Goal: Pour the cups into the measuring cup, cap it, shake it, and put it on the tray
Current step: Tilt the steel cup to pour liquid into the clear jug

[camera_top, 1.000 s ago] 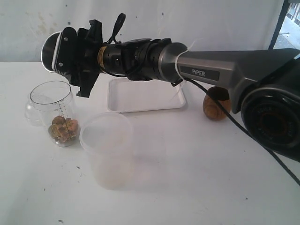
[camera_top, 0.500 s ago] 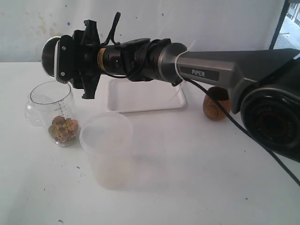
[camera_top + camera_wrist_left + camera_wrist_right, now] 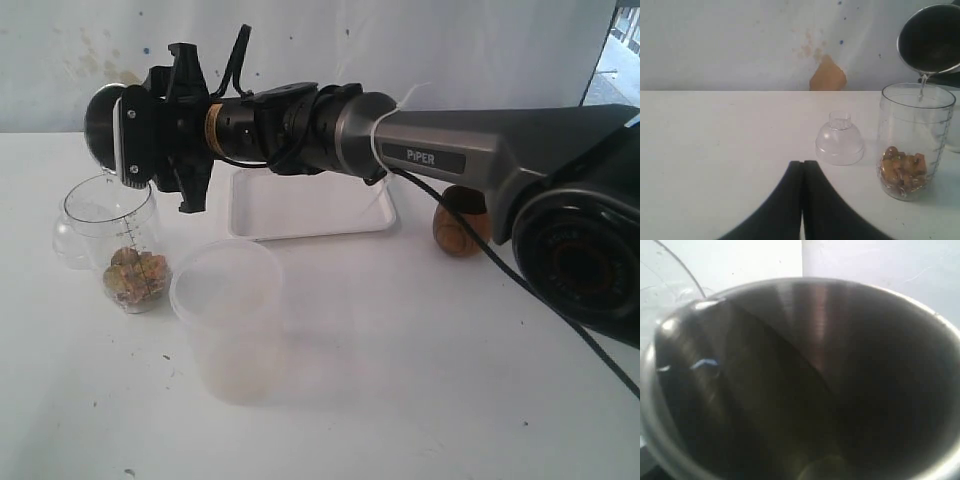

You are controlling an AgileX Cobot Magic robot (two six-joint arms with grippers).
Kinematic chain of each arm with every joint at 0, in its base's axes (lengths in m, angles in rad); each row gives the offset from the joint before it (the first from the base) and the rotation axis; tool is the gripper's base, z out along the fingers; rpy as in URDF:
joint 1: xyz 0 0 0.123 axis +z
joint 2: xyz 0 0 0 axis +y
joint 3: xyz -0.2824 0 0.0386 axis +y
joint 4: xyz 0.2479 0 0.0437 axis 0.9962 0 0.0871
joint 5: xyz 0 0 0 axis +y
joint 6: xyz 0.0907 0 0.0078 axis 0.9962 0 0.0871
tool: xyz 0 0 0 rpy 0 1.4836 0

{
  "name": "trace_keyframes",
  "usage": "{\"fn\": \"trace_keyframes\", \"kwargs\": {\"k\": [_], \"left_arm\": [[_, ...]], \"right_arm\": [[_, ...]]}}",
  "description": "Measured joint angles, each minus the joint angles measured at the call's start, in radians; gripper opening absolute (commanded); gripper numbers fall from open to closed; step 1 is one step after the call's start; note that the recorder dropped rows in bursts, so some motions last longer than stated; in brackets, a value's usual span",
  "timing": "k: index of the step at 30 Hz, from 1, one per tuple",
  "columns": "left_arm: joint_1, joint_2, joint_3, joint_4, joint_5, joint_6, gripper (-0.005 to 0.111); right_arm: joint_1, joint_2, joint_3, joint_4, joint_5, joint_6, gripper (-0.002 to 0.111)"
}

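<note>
Steel tapered tumbler [image 3: 98, 125], clamped by the right hand [image 3: 130, 140], tilts mouth-down above the clear graduated plastic measuring cup [image 3: 112, 222] on the bench [image 3: 400, 350] so liquid [image 3: 922, 90] trickles in; left hand [image 3: 802, 167] rests closed, empty.

Stained white wall [image 3: 420, 40] behind white table [image 3: 400, 400]

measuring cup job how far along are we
Done: brown pieces lie in the measuring cup, and the wooden cup sits on the table. In hand: the right gripper tips the steel tumbler over the measuring cup, a thin stream falling in. Left: fit the clear dome lid that sits beside it, shake, and set it on the tray.
</note>
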Motion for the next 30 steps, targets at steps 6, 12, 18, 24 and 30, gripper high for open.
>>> {"fn": "trace_keyframes", "kwargs": {"k": [6, 12, 18, 24, 30], "left_arm": [[0.0, 0.0, 0.0, 0.0, 0.0, 0.0, 0.0], [0.0, 0.0, 0.0, 0.0, 0.0, 0.0, 0.0], [0.0, 0.0, 0.0, 0.0, 0.0, 0.0, 0.0], [0.0, 0.0, 0.0, 0.0, 0.0, 0.0, 0.0], [0.0, 0.0, 0.0, 0.0, 0.0, 0.0, 0.0]], "right_arm": [[0.011, 0.0, 0.0, 0.0, 0.002, -0.018, 0.0], [0.011, 0.0, 0.0, 0.0, 0.003, -0.032, 0.0], [0.011, 0.0, 0.0, 0.0, 0.006, -0.044, 0.0], [0.011, 0.0, 0.0, 0.0, 0.016, -0.054, 0.0], [0.011, 0.0, 0.0, 0.0, 0.034, -0.085, 0.0]]}}
